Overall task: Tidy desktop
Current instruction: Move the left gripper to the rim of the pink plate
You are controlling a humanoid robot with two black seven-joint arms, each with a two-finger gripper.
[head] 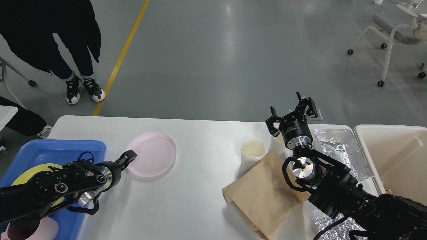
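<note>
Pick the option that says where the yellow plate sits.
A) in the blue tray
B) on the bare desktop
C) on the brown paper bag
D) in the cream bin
A: the yellow plate lies inside the blue tray at the desktop's left end, partly hidden by the left arm.

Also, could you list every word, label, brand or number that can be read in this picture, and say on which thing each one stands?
No text can be read here.
right gripper: a small white label sits on its black body, too small and blurred to read.
person's shoes: pale markings, not readable.
pink plate, paper cup, brown paper bag, blue tray: no print visible.
</note>
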